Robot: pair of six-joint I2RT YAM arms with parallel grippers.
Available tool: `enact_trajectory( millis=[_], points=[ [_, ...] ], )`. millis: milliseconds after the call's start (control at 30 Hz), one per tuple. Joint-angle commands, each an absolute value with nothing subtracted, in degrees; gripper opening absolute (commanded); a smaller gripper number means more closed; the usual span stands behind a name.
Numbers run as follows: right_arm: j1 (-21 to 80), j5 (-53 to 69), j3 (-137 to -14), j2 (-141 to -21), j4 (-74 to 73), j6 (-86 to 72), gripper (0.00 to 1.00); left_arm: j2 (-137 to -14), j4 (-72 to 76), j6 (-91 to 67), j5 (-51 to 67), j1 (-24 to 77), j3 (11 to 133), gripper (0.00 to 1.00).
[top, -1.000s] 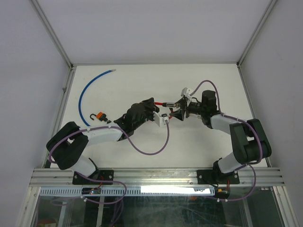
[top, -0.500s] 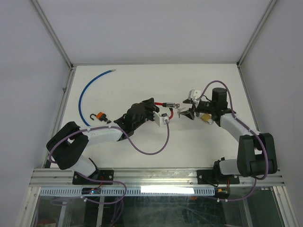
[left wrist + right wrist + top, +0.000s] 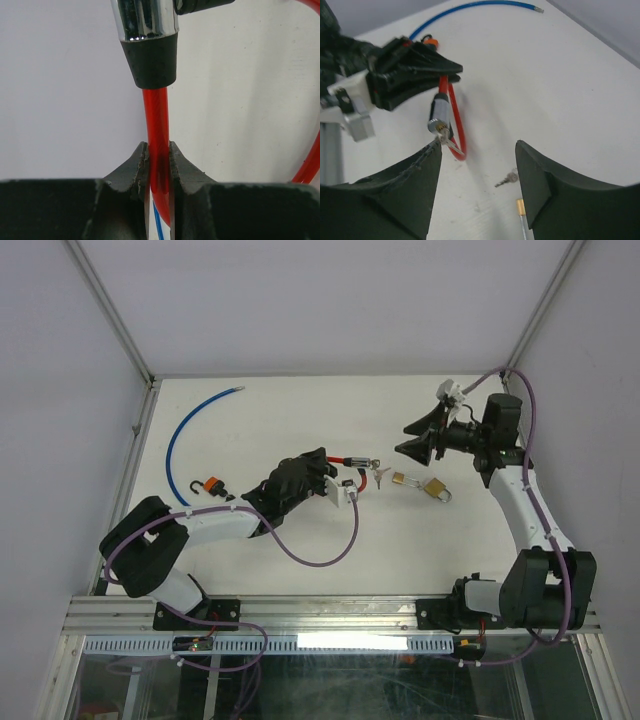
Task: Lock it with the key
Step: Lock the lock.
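A red cable lock point(image 3: 352, 472) has a chrome cylinder point(image 3: 438, 112) with a key point(image 3: 448, 143) sticking out of its end. My left gripper point(image 3: 333, 478) is shut on the red cable point(image 3: 158, 150) just behind the cylinder's black collar point(image 3: 152, 62) and holds it a little above the table. My right gripper point(image 3: 403, 438) is open and empty, raised to the right of the lock and apart from it; its jaws stand wide in the right wrist view point(image 3: 479, 150). A second small key point(image 3: 507, 178) lies on the table below.
Two brass padlocks point(image 3: 405, 480) point(image 3: 436, 489) lie on the table right of the lock. A blue cable point(image 3: 190, 425) curves at the far left, with a small orange padlock point(image 3: 209, 485) beside it. Grey walls close in the table.
My right gripper has pulled back from the lock cylinder, up and to the right, and now stands open. The key stays in the cylinder. The left gripper has not moved.
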State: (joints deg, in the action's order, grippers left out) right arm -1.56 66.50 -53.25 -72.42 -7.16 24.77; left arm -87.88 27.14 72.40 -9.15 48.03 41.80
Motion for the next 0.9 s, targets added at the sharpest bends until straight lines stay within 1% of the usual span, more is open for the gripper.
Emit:
enact_trajectory(
  millis=[0,100,167,233,433,867],
  points=[
    [-1.0,70.4,-58.7,-71.6,-7.1,-1.6,0.63,-88.6,23.5,71.4,-10.3,48.0,42.5,0.00],
    [-0.1,70.0,-55.8,-72.5,-2.6,-7.7,0.62,-88.5,23.3,71.3,-10.3,48.0,42.7,0.00],
    [0.7,69.6,-53.3,-73.7,2.0,-11.1,0.58,-88.5,23.2,71.3,-10.2,48.0,42.7,0.00],
    [1.9,69.0,-52.5,-75.4,3.2,-12.7,0.53,-88.4,23.1,71.3,-10.2,48.0,42.7,0.00],
    [5.3,66.7,-53.1,-77.8,0.8,-10.2,0.50,-88.3,22.9,71.3,-10.1,48.0,42.7,0.00],
    [7.2,63.4,-52.9,-78.3,-3.5,-4.8,0.41,-88.3,22.6,71.3,-10.3,48.0,42.8,0.00]
  ],
)
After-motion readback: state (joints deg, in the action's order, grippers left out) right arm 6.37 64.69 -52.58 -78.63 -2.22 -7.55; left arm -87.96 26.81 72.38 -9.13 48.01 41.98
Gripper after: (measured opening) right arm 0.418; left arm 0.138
